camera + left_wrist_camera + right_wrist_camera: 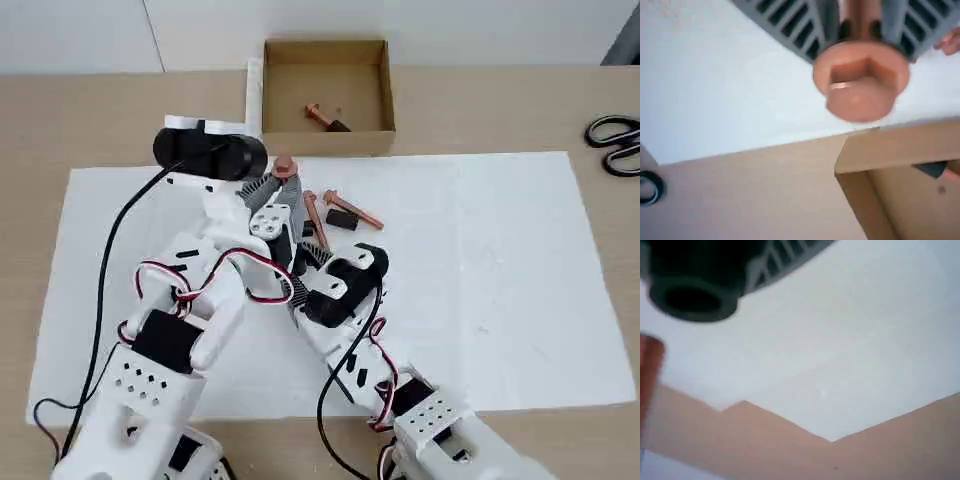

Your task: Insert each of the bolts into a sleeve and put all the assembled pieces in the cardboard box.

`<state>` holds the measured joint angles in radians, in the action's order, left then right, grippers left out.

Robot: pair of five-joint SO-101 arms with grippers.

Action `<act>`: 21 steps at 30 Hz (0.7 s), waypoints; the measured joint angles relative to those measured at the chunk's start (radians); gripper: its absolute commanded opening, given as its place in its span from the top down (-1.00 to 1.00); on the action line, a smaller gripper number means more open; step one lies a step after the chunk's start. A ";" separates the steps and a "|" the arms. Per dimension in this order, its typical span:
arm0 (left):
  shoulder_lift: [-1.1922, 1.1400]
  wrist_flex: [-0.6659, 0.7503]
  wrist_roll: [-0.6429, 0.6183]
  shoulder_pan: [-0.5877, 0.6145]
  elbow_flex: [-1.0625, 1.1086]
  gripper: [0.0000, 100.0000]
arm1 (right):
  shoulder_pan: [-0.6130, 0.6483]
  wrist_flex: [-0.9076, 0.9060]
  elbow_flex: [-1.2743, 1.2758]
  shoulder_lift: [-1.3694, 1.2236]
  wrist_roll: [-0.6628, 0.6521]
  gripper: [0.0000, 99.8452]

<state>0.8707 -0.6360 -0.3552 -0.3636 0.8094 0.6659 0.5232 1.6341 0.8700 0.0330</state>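
Light wooden tabletop (500, 110), with a large white rectangular sheet (500, 280) lying flat across the middle. Black-handled scissors (608, 146) on bare wood at the far right edge, just off the sheet's corner. Small black ring (646, 187) on the wood; can't tell what it is.

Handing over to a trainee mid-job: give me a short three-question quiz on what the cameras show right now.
1. True or false: the left gripper is shut on a bolt.
2. What does the right gripper hold? A) a second bolt B) a black sleeve C) nothing
3. Fill in: the number of bolt-and-sleeve pieces lying in the cardboard box is ___.
Key: 1 true; 2 B; 3 one.
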 measured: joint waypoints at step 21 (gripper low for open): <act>0.084 -0.091 -0.040 0.000 0.012 0.99 | -0.020 0.000 0.000 0.000 0.000 0.99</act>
<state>0.9551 -0.7265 -0.3951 -0.3636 0.8216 0.6460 0.5232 1.6341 0.8700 0.0330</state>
